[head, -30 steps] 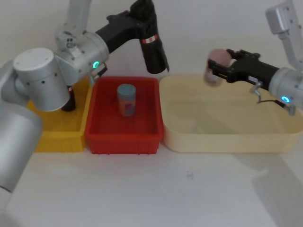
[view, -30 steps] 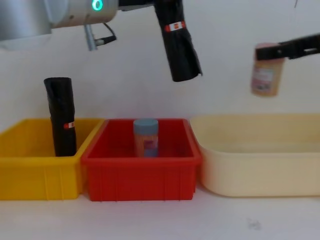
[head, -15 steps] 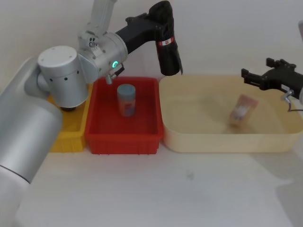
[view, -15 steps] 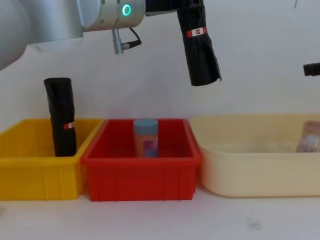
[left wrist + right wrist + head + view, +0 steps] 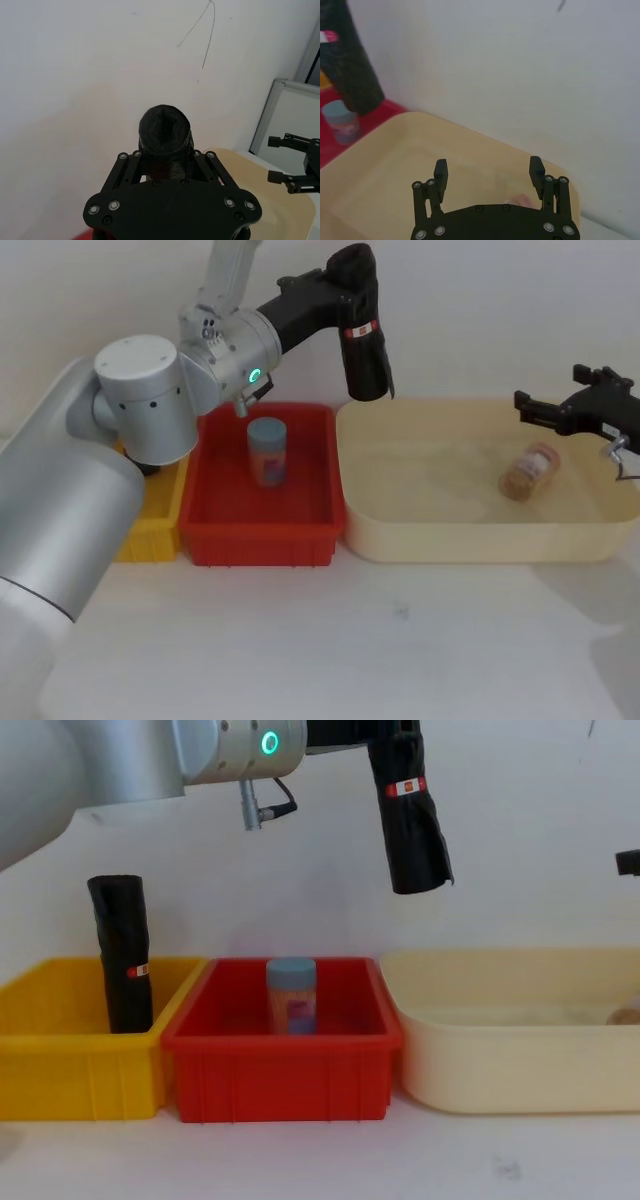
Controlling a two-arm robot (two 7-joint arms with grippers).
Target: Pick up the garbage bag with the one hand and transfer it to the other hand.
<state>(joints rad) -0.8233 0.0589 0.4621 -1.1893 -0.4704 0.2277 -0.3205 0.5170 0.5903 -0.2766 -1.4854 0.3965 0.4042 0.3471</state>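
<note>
Head view: left gripper [image 5: 352, 288] is clenched on the top end of the garbage bag [image 5: 366, 358]. The roll hangs near-upright in the air at abt 12 o'clock of the red bin [image 5: 262, 540], over its seam w/ the cream bin [image 5: 470, 540]. Right gripper [image 5: 548, 388] is at 3 o'clock, above the cream bin's right end, well apart from the bag. As I read it, pickup is done, we're at the carry-to-handover stage, and the transfer isn't made yet. Next move calls for closing the gap btwn bag & right gripper and lining its fingers up w/ the free part of the roll below the red-white label. It should clamp there before the left lets go, else the bag drops into a bin. Right wrist view gives what head view can't: fingers [image 5: 440, 172] released wide, nothing btwn them. Left wrist view looks down the roll's end, jaws pressed on both sides. Chest view adds height: the bag's lower end is well clear of the bin rims. It also shows a second black roll [image 5: 122, 955] standing in the yellow bin [image 5: 60, 1065] at 9 o'clock. Head view looks down into the cream bin, where a jar [image 5: 528, 470] lies on its side.
</note>
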